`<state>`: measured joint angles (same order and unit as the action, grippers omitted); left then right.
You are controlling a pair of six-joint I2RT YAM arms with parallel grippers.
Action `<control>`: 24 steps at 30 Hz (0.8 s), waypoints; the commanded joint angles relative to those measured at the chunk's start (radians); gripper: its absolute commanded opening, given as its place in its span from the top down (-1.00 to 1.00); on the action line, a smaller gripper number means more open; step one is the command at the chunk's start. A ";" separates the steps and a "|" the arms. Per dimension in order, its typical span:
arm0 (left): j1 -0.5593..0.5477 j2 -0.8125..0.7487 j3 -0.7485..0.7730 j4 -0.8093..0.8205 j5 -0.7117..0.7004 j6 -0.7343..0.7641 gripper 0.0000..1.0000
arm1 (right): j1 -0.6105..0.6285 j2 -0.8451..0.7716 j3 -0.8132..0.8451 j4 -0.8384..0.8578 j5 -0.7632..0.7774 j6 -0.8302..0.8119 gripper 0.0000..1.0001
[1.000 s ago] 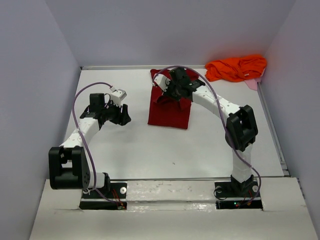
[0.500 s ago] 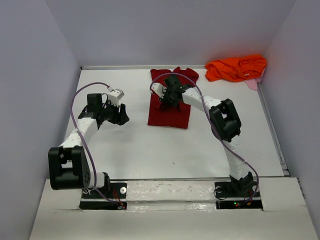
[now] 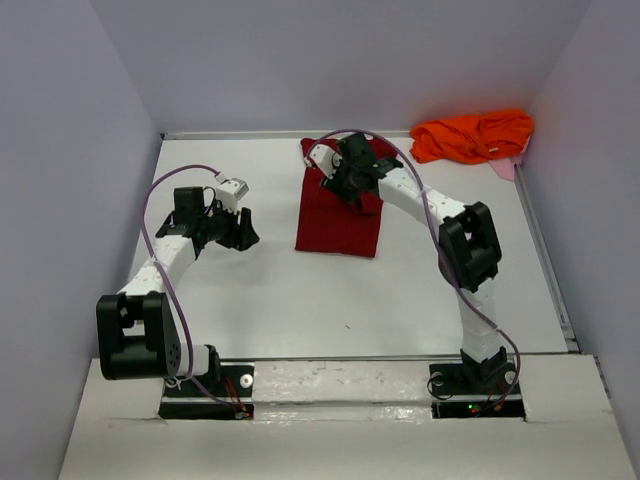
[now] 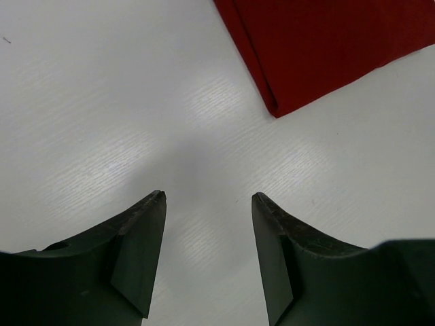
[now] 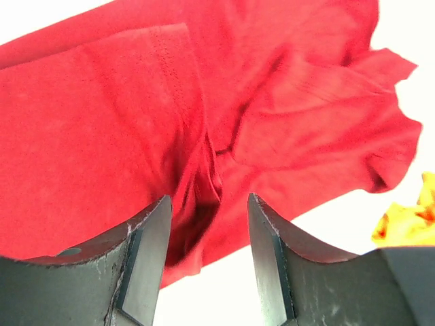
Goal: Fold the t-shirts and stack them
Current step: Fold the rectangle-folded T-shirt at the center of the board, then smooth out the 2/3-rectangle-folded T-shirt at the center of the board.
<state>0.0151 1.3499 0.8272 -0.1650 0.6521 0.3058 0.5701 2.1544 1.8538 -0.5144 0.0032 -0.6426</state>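
Two shirts on the table (image 3: 350, 300), unstacked.
Red shirt (image 3: 338, 222) lies mid-table toward the far side, folded into a neat rectangle with crisp near corners, though its far end is rumpled (a sleeve and loose folds bunch there). Orange shirt (image 3: 472, 136) sits crumpled in the far right corner, well apart from the red one. Right arm reaches forward and to the left with its elbow raised; right gripper (image 3: 345, 185) hangs over the red shirt's rumpled end, jaws spread, no cloth pinched between them. Left arm bends over bare table left of the red shirt; left gripper (image 3: 240, 230) points down, jaws parted, empty.
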 commanded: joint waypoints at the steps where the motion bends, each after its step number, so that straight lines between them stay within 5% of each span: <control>1: 0.006 -0.028 0.020 -0.001 0.030 0.013 -0.27 | 0.007 -0.132 -0.065 0.011 0.004 0.032 -0.08; 13: 0.008 -0.029 0.021 -0.004 0.027 0.010 -0.27 | 0.007 -0.194 -0.274 0.005 -0.132 0.112 -0.04; 24: 0.008 -0.041 0.020 -0.004 0.020 0.012 -0.27 | 0.007 -0.087 -0.255 0.034 -0.108 0.110 -0.03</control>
<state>0.0151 1.3491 0.8272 -0.1696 0.6537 0.3084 0.5705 2.0274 1.5635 -0.5148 -0.1101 -0.5415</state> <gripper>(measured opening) 0.633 0.517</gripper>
